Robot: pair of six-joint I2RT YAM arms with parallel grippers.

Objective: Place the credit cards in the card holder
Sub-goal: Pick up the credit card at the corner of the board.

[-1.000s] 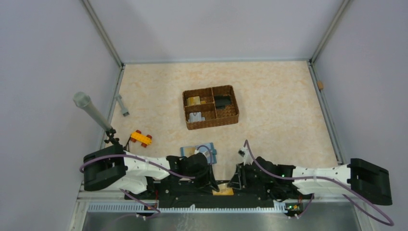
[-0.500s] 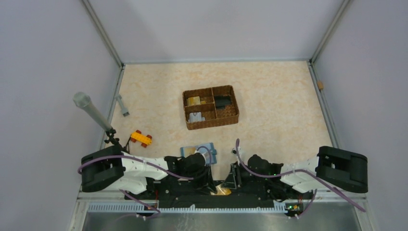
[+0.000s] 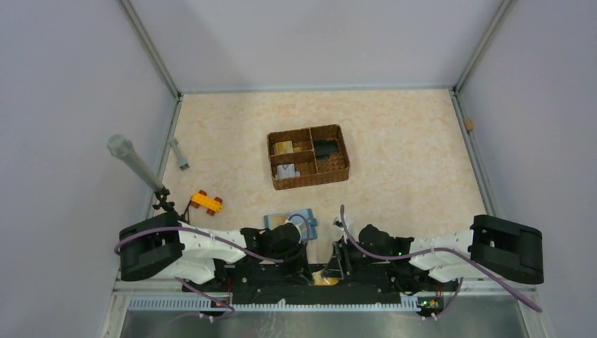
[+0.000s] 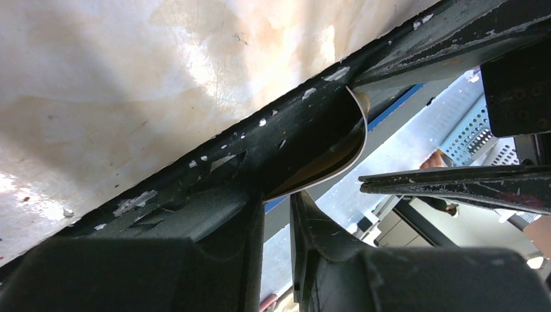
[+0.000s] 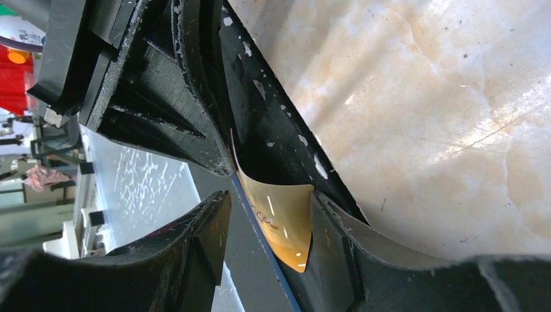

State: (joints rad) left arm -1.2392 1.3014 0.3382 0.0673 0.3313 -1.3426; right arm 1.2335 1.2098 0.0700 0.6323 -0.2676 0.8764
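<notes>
Find card [image 5: 279, 221] bowed against near worktop [image 3: 408, 162] edge, between both grippers. See right gripper [image 5: 269, 194] part-open astride card; cannot confirm clamp. See left gripper [image 4: 277, 214] nearly closed just beside; cannot tell hold. Locate holder [image 3: 274, 220] farther in, left of card, nearer left arm [image 3: 211, 246].

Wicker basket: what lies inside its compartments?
The basket holds a yellow item at rear left, a white-grey item at front left, a black item at right. Anything beneath them is hidden.

Desk [image 3: 394, 141]: beige, marbled. Basket [image 3: 310, 180]: brown wicker. Credit card [image 5: 282, 218]: gold-yellow. Card holder [image 3: 274, 220]: teal. Toy block [image 3: 205, 201]: yellow, red.
</notes>
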